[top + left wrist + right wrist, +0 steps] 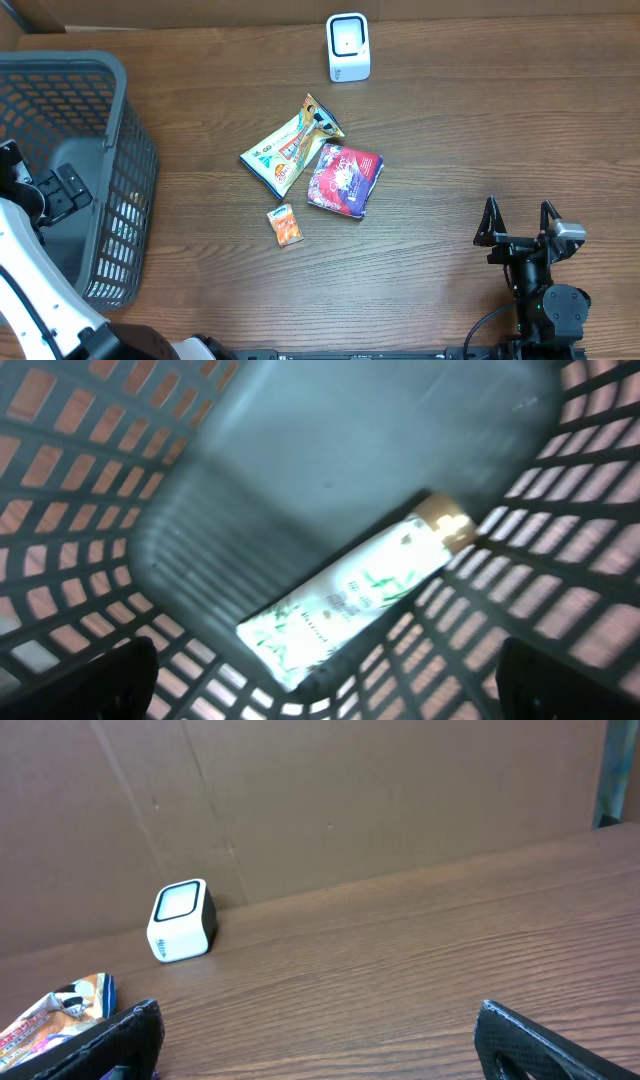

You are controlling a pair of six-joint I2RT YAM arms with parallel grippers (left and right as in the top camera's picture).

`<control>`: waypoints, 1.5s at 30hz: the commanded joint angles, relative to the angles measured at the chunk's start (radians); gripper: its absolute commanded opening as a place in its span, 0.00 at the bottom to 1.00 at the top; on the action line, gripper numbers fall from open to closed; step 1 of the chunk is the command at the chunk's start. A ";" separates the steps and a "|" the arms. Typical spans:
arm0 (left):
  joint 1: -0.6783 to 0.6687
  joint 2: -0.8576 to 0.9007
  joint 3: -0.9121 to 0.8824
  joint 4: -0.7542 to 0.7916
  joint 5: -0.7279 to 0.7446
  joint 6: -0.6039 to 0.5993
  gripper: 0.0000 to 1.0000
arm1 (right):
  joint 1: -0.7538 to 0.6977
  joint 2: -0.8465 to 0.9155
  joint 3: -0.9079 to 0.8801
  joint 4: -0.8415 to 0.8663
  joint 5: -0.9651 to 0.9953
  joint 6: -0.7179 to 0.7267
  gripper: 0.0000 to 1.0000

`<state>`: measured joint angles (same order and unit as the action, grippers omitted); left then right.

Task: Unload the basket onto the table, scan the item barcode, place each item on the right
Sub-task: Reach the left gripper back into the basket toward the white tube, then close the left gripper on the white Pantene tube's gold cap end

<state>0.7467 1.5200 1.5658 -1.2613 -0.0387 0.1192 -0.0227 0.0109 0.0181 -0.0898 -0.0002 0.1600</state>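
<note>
Desk (480, 120): brown wood grain, with a cardboard wall (400, 800) standing along its far edge.
Scanner (348, 47): small white box, upright near the middle of the far edge, its window facing the near edge.
Items on the desk: a yellow bag (290, 145) and a purple bag (345, 180) lie side by side in the middle, just touching. An orange packet (285, 225) lies apart from them, toward the near edge.
Basket (135, 200): grey plastic mesh, at the left edge.
Tube (350, 595): white with green print and a golden-brown cap, lying flat on the basket's floor.
Left hand (325, 650): over the basket, looking down into it, fingers spread wide, gripping nothing.
Right hand (520, 218): near the near right corner, fingers wide apart and empty, pointing toward the far edge, well apart from the bags.
</note>
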 commanded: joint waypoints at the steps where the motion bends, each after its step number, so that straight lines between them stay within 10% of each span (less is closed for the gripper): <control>1: 0.001 0.012 0.000 0.002 -0.036 0.061 1.00 | 0.006 -0.008 -0.010 0.005 -0.001 -0.003 1.00; 12: 0.001 0.108 0.000 0.106 0.021 0.401 0.99 | 0.006 -0.008 -0.010 0.005 -0.001 -0.003 1.00; 33: 0.001 0.351 -0.016 -0.021 0.061 0.555 1.00 | 0.006 -0.008 -0.010 0.005 -0.001 -0.003 1.00; 45: -0.002 0.358 -0.147 0.201 -0.038 0.603 1.00 | 0.006 -0.008 -0.010 0.005 -0.001 -0.003 1.00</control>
<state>0.7467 1.8557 1.4567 -1.0859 -0.0475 0.6918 -0.0223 0.0109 0.0181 -0.0902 0.0002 0.1596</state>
